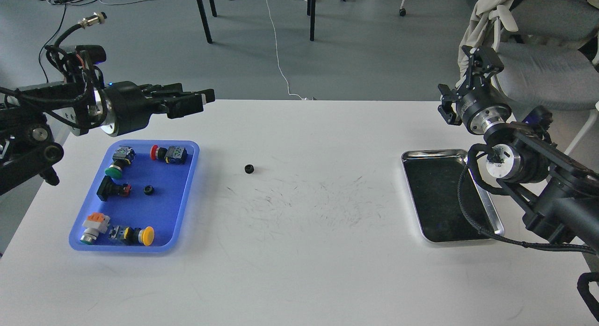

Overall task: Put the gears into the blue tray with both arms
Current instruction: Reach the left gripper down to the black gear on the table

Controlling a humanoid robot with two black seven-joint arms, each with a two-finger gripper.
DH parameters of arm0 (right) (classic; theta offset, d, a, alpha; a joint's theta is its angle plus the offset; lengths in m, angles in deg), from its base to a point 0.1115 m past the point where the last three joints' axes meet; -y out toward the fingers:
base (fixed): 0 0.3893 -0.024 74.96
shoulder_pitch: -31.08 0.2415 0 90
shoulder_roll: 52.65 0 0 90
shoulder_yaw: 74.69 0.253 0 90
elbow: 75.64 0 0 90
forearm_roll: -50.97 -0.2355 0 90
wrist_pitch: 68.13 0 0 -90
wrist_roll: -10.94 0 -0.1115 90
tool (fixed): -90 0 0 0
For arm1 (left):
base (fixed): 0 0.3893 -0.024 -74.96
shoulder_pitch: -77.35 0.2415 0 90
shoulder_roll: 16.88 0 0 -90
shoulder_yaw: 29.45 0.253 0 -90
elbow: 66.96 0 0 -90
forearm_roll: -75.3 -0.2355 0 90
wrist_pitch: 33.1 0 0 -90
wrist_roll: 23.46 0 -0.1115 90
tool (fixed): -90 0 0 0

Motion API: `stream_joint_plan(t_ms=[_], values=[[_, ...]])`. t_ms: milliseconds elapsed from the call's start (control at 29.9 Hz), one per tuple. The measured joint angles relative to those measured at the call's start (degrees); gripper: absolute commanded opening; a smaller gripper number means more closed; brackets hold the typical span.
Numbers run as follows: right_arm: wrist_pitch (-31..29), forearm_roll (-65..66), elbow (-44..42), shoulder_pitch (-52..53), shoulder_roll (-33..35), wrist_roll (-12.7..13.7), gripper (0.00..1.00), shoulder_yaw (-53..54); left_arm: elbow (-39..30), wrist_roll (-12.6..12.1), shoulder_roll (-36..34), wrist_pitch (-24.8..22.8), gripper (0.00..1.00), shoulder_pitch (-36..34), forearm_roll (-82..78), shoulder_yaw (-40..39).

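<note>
One small black gear (249,168) lies on the white table, right of the blue tray (174,202). Another gear (148,190) rests inside that tray near its middle. My left gripper (199,101) hovers above the table's back edge, beyond the tray's far corner. It points right, with its two fingers side-on and apart and nothing between them. My right gripper (482,58) is raised at the far right, behind the table edge, open and empty. Both grippers are well away from the loose gear.
Several coloured-cap push-button switches (168,154) lie around the gear in the blue tray. A shiny steel tray (440,199) with a dark inside sits at the right under my right arm. A grey chair (547,64) stands behind the right gripper.
</note>
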Motion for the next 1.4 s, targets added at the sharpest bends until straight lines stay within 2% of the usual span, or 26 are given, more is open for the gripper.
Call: stream_joint_plan(t_ms=[234,435,903,1137,1404], values=[[0.0,0.0,0.1,0.1,0.2,0.0,0.98,0.0,0.1,-1.2,5.5,5.3,0.91,0.4,-10.7,1.0],[0.2,0.1,0.1,0.1,0.8,0.0,0.98,0.0,3.4,-1.5,9.0,8.7,0.9,1.7,-21.4,4.1],[0.2,0.1,0.1,0.0,1.1,0.0,0.98,-0.1,17.6,-0.2,20.3,15.6,0.87,3.1,-30.7,10.4],[0.3,0.1,0.1,0.0,1.9,0.0,0.98,-0.1,29.5,3.5,27.1,21.7,0.87,3.5,-29.9,15.8],[0.3,0.1,0.1,-0.1,2.0,0.0,0.98,-0.2,38.6,6.7,31.4,26.2,0.87,5.9,-29.0,17.9]])
